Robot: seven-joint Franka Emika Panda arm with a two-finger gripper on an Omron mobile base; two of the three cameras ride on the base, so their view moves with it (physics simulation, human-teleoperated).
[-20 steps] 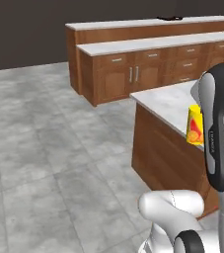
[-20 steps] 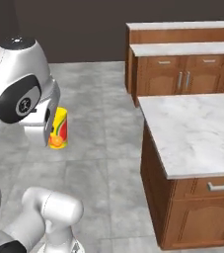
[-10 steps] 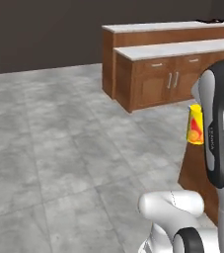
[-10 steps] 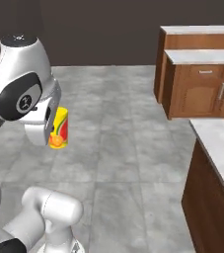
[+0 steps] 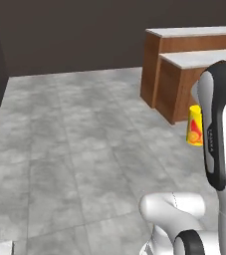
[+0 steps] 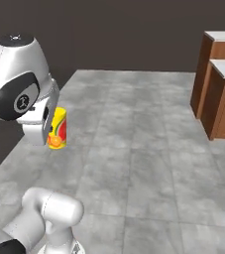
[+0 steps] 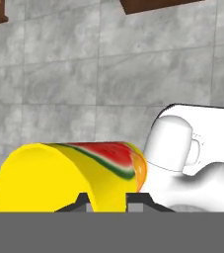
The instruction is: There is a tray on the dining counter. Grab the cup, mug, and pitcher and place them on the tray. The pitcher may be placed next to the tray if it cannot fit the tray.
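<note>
Carrying the cup (image 7: pixel 69 175) above the grey floor (image 5: pixel 84 149), the gripper (image 7: pixel 107 198) is clamped on it, its dark tips pressed against the yellow wall. I judge the cup is held high and close to the arm so it rides safely while the base travels. Wooden cabinets (image 6: pixel 218 94) stand off to one side; the arm hides part of the cup.

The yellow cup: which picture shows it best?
The hand view: the cup looms large there, with its red and green fruit print. The right base view shows it small beside the arm; in the left base view the arm partly hides it.
</note>
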